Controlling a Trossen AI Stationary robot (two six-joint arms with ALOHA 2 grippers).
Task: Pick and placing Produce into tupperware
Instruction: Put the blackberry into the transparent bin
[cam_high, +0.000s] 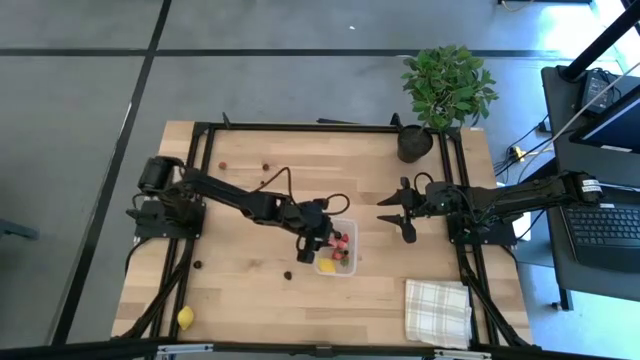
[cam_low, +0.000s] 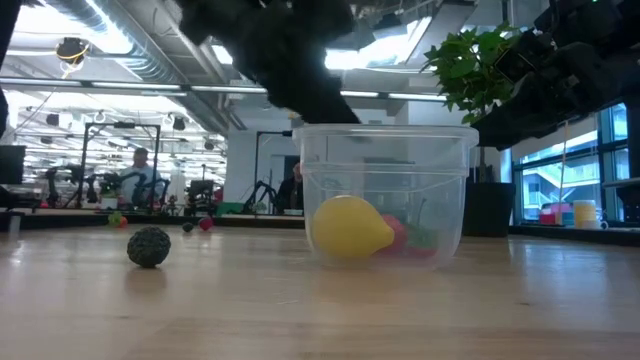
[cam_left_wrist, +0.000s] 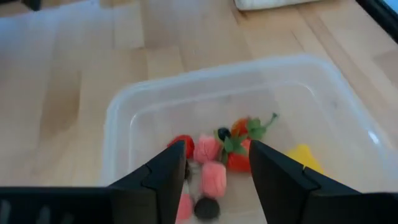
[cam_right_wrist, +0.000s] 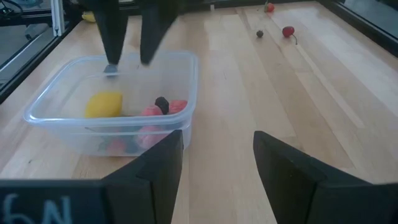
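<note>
The clear tupperware stands on the table's middle. It holds a yellow lemon, pink and red pieces, a strawberry and a dark berry. My left gripper hangs open just above the tub's left part, fingers slanting down, with nothing between them. It also shows in the right wrist view. More produce lies loose on the wood: a dark berry near the tub, another lemon at the near left, and small berries at the far side. My right gripper waits open to the tub's right.
A white checked cloth lies at the near right. A black plant pot stands at the far right corner. Red pieces lie on the wood beyond the tub. Bare wood stretches left of the tub and along the near edge.
</note>
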